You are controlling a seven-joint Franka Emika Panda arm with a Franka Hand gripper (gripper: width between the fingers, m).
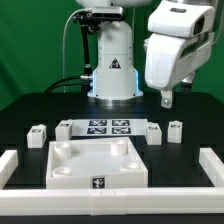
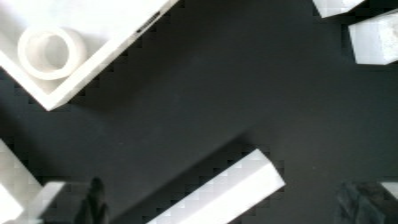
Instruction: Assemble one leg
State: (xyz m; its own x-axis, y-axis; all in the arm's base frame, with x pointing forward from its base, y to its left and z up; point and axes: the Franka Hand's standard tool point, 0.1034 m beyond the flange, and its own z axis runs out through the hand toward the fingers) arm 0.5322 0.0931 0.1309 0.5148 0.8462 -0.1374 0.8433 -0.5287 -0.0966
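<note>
Several small white legs stand on the black table: two at the exterior view's left (image 1: 38,135) (image 1: 65,128) and two at its right (image 1: 153,132) (image 1: 176,130). My gripper (image 1: 167,98) hangs in the air above and in front of the right pair, holding nothing. In the wrist view my two dark fingers (image 2: 54,200) stand far apart at the picture's edge, with nothing between them. The large white square tabletop (image 1: 95,163) lies in front of the marker board; one corner with its round socket shows in the wrist view (image 2: 54,50). White leg pieces (image 2: 370,42) show cropped at that view's edge.
The marker board (image 1: 108,127) lies between the leg pairs, in front of the robot base (image 1: 112,75). White rim walls bound the table at the exterior view's left (image 1: 10,165), right (image 1: 210,165) and front. A white bar (image 2: 240,185) lies below my fingers in the wrist view.
</note>
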